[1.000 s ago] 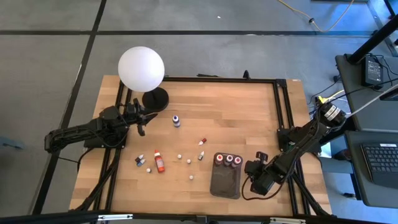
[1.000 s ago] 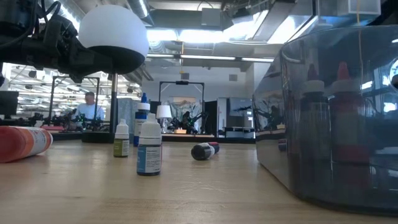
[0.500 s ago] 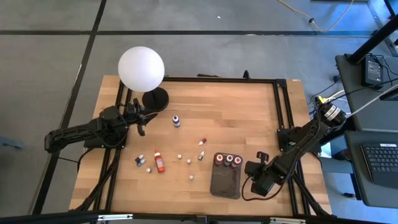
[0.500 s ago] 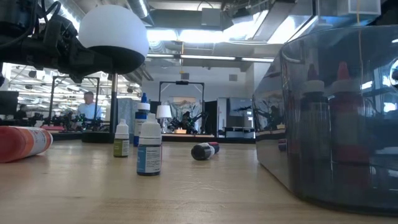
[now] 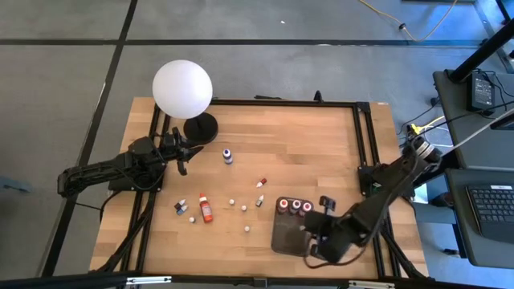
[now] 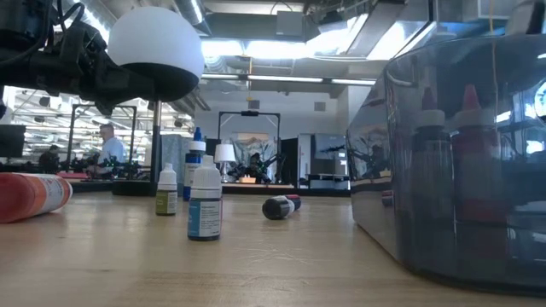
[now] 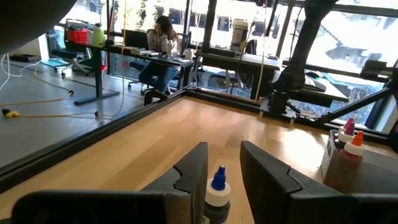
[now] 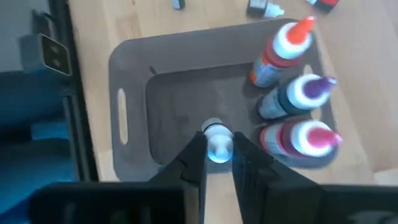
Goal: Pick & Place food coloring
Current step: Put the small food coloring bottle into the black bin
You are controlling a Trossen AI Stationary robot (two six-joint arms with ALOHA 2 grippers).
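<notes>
A dark grey tray (image 5: 289,237) lies near the table's front right. Three food coloring bottles stand upright at its far end: orange-capped (image 8: 281,51), purple-capped (image 8: 300,93) and red-capped (image 8: 306,138). My right gripper (image 8: 217,157) hangs over the tray's bare part (image 8: 180,112), shut on a tiny white-capped bottle (image 8: 217,142). More small bottles (image 5: 227,155) (image 5: 260,200) stand or lie on the wood, left of the tray. My left gripper (image 5: 183,157) waits by the lamp base, its fingers (image 7: 186,174) a little apart around nothing. My right gripper pinches the tiny bottle between its two fingertips (image 8: 194,155), just below the white cap (image 8: 217,134). The fingers come from above, slanting down. The bottle stays upright with its cap up, over the tray's bare floor. The fingers hide its body.
A white globe lamp (image 5: 183,88) on a black base stands at the far left. A larger red bottle (image 5: 206,208) lies on its side near two small bottles (image 5: 181,207). Small white-capped bottles (image 5: 243,210) dot the middle. Black rails (image 5: 365,144) border the table.
My right gripper has risen from beside the tray's right side. It has moved toward the table's left and near edges and now hangs over the tray. The bottles on the wood and those in the tray have stayed put.
</notes>
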